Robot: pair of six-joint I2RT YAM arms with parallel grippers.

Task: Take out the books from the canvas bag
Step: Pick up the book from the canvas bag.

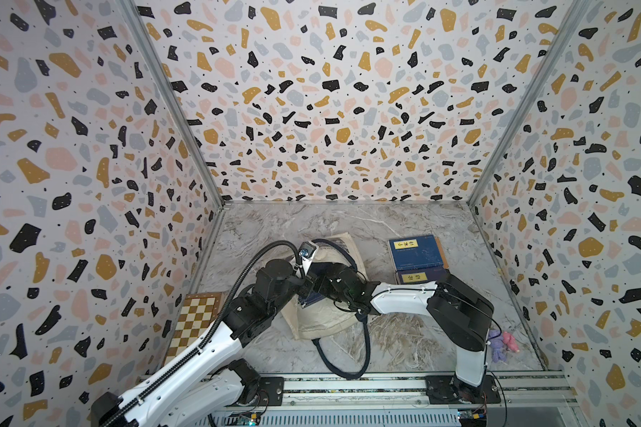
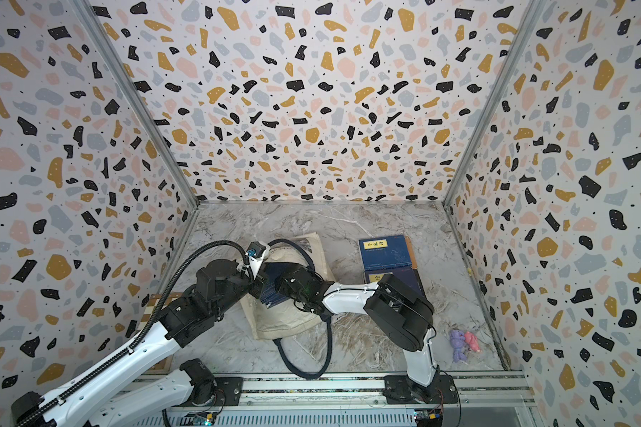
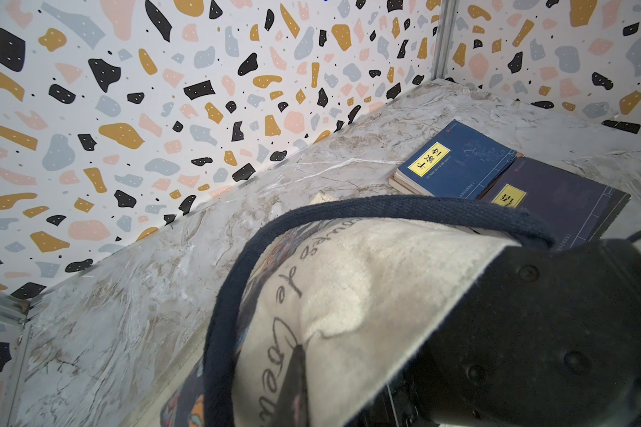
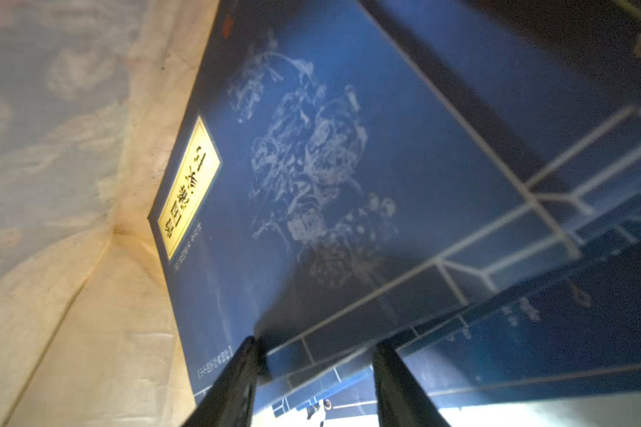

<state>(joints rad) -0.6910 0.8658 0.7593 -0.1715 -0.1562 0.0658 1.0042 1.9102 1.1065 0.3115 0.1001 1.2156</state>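
The yellow title label on the navy paperback inside the canvas bag is carrying black Chinese characters, too blurred to read. A faint white line drawing and white ruled lines are showing across its cover. A second navy paperback is lying beneath it.

The bag's outer face is showing dark script lettering. It is broken by folds in the left wrist view, with something like "Coeu" among the words, beside a dark floral panel. One navy handle is arching over that face.

The right gripper is reaching into the bag's mouth. Its jaws are standing partly apart on either side of the near edge of these two paperbacks, and one finger is lying against the corner of the top cover. Whether they are pressing cannot be told.

The left gripper is pinching the bag's cream rim with its jaws closed on the fabric, holding the mouth up off the marble tabletop.

In both top views the bag is lying at the middle of the table, with the paperback's corner poking out between the two grippers.

Two more navy books are lying flat on the robot's right of the bag, apart from both grippers. Each is bearing a yellow label with black characters.
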